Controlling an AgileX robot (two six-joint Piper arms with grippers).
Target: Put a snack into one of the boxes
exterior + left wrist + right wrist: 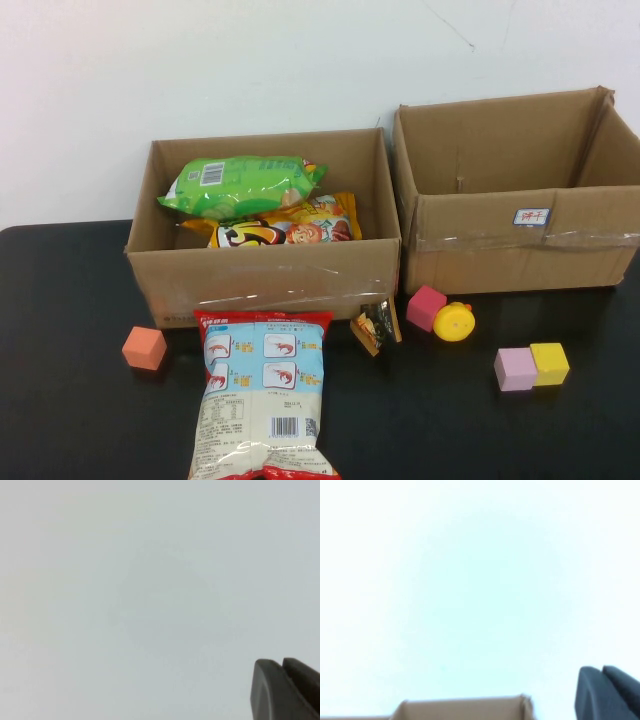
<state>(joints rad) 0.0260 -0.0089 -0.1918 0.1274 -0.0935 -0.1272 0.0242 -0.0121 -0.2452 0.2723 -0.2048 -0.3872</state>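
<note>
A big red and white snack bag [262,392] lies flat on the black table in front of the left cardboard box [262,285]. That box holds a green bag [243,185] and a yellow-orange bag [285,228]. A small dark snack packet [376,325] leans at the box's front right corner. The right cardboard box [520,250] is empty inside. Neither arm shows in the high view. My left gripper [281,662] is shut and faces a blank wall. My right gripper [601,669] is shut, with a box rim [465,707] below it.
An orange cube [144,348] sits at the left of the bag. A pink cube [426,307] and a yellow round toy [453,322] lie before the right box. A purple cube [515,369] and a yellow cube [550,363] sit together at the right.
</note>
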